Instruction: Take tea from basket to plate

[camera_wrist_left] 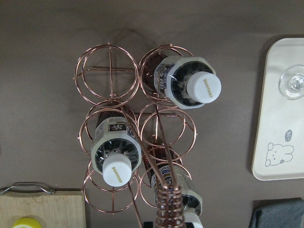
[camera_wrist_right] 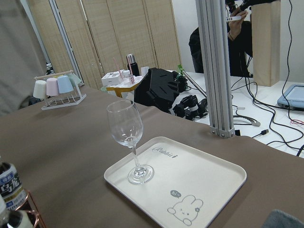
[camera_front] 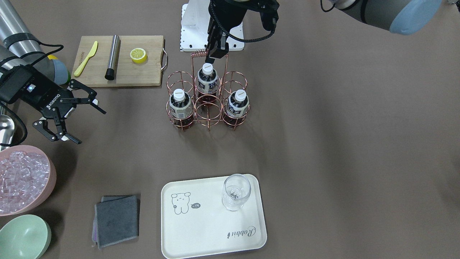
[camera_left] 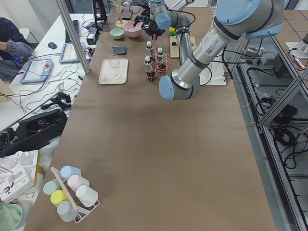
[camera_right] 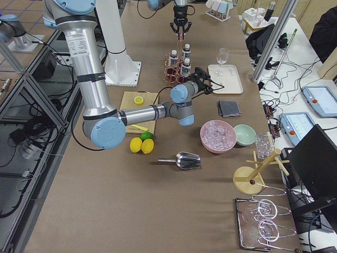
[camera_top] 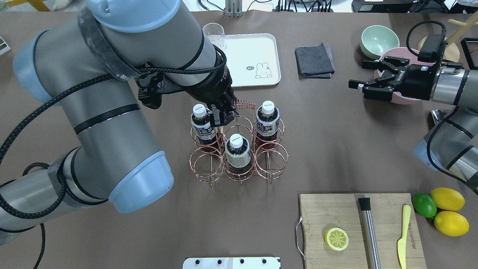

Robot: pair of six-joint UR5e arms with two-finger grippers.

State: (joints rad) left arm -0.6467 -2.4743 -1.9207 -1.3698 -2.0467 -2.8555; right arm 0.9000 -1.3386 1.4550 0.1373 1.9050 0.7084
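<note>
My basket (camera_front: pixel 207 104) was rose-gold copper wire, and each tea bottle (camera_front: pixel 207 83) in it showed dark brown liquid, a white cap and a pale label with dark print. The plate (camera_front: pixel 212 230) was cream, with a line-drawn rabbit and the word "Rabbit". The table (camera_front: pixel 341 144) was plain brown, the cloth (camera_front: pixel 116 220) dark grey, the bowl (camera_front: pixel 22 237) mint green.

Wooden cutting board (camera_front: pixel 118 61) holds a yellow knife (camera_front: pixel 86 58), a steel muddler (camera_front: pixel 113 57) and a lemon half (camera_front: pixel 138 55). Wine glass (camera_front: pixel 235 192) upright; folded grey cloth (camera_front: pixel 116 220) beside the plate. Pink bowl of ice (camera_front: pixel 22 180) next to a mint-green bowl (camera_front: pixel 23 237); two lemons (camera_top: pixel 448 211) and a lime (camera_top: pixel 424 205) beside the board.
</note>
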